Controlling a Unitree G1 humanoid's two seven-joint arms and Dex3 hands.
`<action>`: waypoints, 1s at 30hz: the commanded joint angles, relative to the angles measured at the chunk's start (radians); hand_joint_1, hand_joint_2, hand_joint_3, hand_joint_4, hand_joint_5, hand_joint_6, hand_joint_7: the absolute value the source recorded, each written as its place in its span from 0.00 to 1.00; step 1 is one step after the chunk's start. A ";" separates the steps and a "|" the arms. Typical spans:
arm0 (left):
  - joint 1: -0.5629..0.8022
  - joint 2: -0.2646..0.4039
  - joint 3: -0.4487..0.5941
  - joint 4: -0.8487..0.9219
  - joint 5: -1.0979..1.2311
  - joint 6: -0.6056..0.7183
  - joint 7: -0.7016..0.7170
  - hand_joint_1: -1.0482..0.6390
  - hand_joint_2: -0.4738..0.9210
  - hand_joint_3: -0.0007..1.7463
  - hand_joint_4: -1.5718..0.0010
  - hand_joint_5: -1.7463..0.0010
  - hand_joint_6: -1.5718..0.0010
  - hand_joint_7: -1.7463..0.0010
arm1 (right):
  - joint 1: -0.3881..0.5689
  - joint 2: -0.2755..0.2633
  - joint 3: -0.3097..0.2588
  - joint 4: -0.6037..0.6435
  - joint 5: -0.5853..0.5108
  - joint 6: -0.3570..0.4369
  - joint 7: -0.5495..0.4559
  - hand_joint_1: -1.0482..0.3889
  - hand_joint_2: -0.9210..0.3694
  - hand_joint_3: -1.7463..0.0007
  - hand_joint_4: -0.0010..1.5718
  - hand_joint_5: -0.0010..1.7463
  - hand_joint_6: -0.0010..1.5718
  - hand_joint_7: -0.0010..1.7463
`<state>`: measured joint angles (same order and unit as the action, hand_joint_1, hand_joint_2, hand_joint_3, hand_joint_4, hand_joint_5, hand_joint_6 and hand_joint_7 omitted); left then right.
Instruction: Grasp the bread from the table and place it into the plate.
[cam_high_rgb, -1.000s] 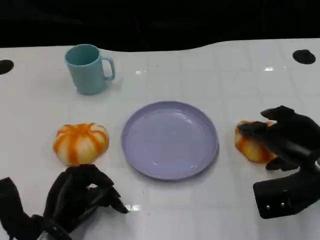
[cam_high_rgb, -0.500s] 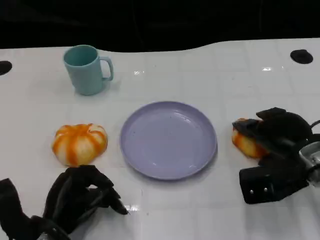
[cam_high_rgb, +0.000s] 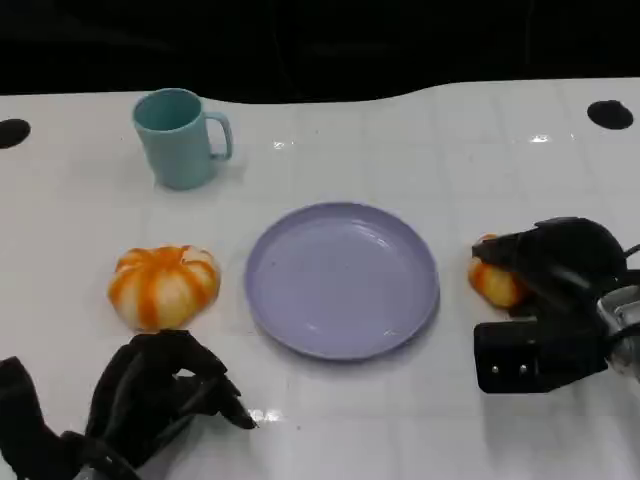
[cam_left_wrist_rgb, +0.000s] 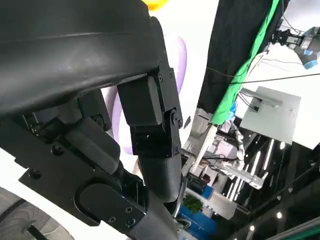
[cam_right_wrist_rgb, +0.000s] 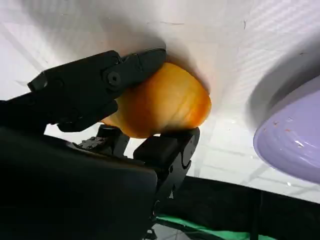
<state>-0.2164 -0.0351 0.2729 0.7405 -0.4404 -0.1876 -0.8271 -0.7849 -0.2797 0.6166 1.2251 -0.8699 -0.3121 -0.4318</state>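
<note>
We see the right robot hand (cam_high_rgb: 555, 262) with its fingers (cam_right_wrist_rgb: 95, 85) wrapped around the bread (cam_high_rgb: 494, 280), just right of the purple plate (cam_high_rgb: 342, 279) on the white table (cam_high_rgb: 420, 150). Left of the plate, the left robot hand (cam_high_rgb: 160, 395) rests curled, holding nothing.

bright overhead light; small glare spots on glossy white counter (cam_high_rgb: 400, 130); soft shadows under stuff; black backdrop; wrist views bit soft up close

Teal mug (cam_high_rgb: 180, 137) upright on white table (cam_high_rgb: 420, 150)
</note>
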 joint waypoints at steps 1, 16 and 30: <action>0.011 0.014 0.005 -0.010 -0.006 -0.001 0.012 0.00 0.78 0.00 0.00 0.66 0.00 0.80 | 0.013 -0.017 0.016 0.043 -0.001 -0.012 -0.042 0.61 0.00 0.83 0.54 0.99 0.55 0.73; 0.013 0.012 0.004 -0.016 -0.006 0.000 0.012 0.00 0.78 0.00 0.00 0.66 0.00 0.80 | -0.006 -0.003 0.041 0.054 -0.016 -0.001 -0.299 0.61 0.08 0.91 0.56 1.00 0.57 0.69; 0.017 0.011 0.002 -0.022 -0.005 0.004 0.017 0.00 0.77 0.00 0.00 0.66 0.00 0.80 | -0.033 -0.002 -0.007 0.001 0.032 -0.108 -0.372 0.62 0.32 0.52 0.61 1.00 0.53 0.84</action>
<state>-0.2137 -0.0351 0.2723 0.7311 -0.4404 -0.1860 -0.8270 -0.7865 -0.2772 0.6305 1.2524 -0.8593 -0.4019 -0.7774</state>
